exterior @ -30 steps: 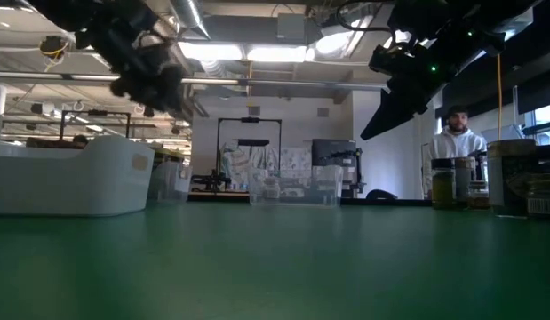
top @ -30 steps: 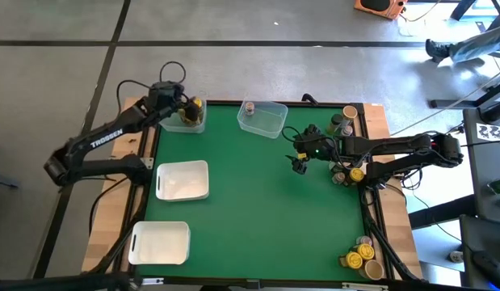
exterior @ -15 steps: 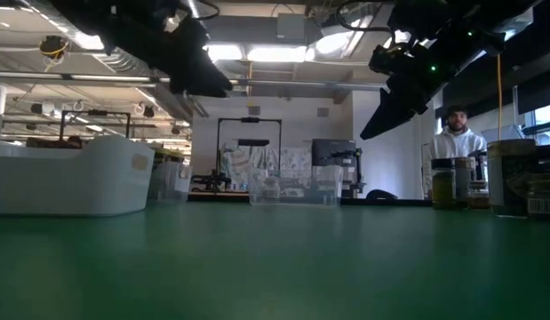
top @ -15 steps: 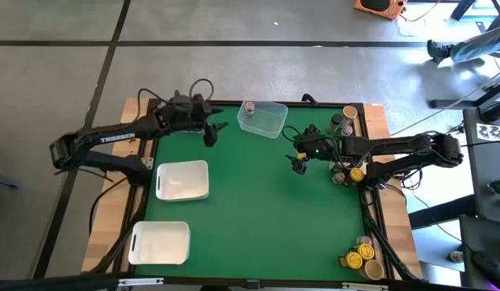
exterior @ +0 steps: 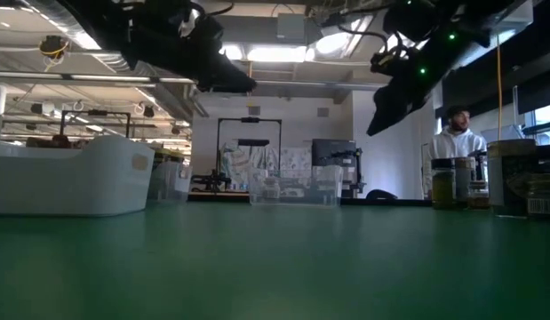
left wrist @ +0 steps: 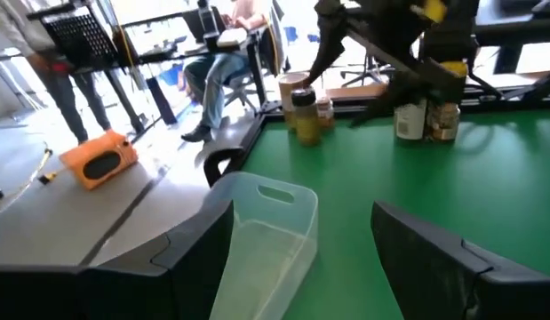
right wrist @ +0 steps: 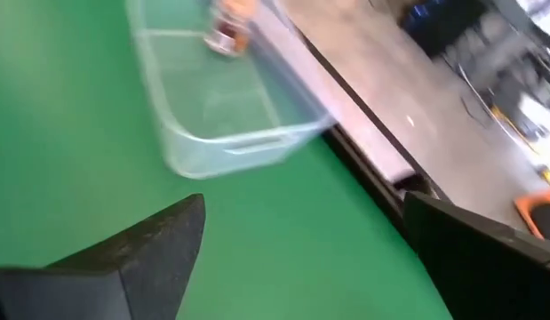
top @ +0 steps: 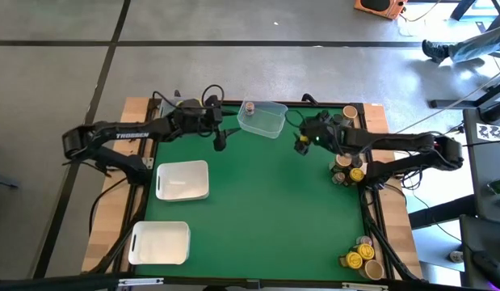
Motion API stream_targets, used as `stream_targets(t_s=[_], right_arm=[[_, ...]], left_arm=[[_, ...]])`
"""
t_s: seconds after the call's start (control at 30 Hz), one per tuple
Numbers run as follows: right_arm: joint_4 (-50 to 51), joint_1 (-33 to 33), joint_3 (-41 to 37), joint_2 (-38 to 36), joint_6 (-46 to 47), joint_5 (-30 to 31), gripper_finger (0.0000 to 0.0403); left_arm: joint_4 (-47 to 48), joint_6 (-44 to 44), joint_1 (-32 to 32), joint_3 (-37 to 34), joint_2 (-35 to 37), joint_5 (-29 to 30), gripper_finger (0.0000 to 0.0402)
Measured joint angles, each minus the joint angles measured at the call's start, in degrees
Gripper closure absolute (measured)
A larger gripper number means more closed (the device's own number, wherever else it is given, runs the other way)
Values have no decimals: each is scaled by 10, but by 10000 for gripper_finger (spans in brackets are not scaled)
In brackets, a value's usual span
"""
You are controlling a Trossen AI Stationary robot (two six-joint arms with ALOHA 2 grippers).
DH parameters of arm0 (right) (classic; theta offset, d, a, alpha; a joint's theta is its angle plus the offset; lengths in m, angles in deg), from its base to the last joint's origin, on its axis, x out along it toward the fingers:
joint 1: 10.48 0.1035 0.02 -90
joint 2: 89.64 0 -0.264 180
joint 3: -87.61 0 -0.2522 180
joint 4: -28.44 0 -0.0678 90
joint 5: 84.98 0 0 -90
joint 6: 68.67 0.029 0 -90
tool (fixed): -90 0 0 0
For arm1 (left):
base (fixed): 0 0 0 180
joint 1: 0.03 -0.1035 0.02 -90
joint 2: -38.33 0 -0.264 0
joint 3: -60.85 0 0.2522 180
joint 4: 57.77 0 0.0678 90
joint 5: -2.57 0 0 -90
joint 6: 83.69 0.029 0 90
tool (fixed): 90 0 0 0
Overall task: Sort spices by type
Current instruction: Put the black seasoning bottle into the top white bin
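A clear tub stands at the table's far edge with one small jar in its left end. My left gripper hangs open in the air just left of that tub; in its wrist view the tub's end lies between the fingers, farther off. My right gripper hangs open just right of the tub, and its wrist view looks at the tub and the jar. More jars stand by the far right corner, at the right edge and in the near right corner.
Two white trays lie on the left side, one at mid-table and one by the near edge. Bare green mat fills the middle. A person in white sits beyond the table's far side.
My left gripper has swung from the far left corner toward the table's right along the far edge, ending beside the clear tub. My right gripper held still, then moved toward the far edge and the tub. The tub and jars have not moved.
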Motion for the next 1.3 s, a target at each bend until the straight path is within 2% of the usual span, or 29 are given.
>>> stream_targets(t_s=[0.17, 0.3, 0.43, 0.53, 0.83, 1.0, 1.3], right_arm=[[67, -59, 33, -1, 9, -14, 22], [99, -102, 35, -1, 10, -25, 22], [133, -137, 34, -1, 29, -26, 22], [166, -161, 34, -1, 30, -49, 22], [181, -236, 34, 0, -17, -117, 22], [205, -285, 34, 0, 17, -145, 22], [240, -295, 34, 1, 41, -157, 22]], left_arm=[[14, -29, 0, 0, -1, 0, 136], [43, -46, 3, 0, -1, 0, 136], [31, -65, 6, -3, -2, 0, 136], [31, -75, 8, -3, -1, 0, 136], [36, -79, 19, -3, -1, 1, 136], [36, -79, 26, -3, -1, 2, 136], [36, -70, 26, -3, -1, 2, 136]])
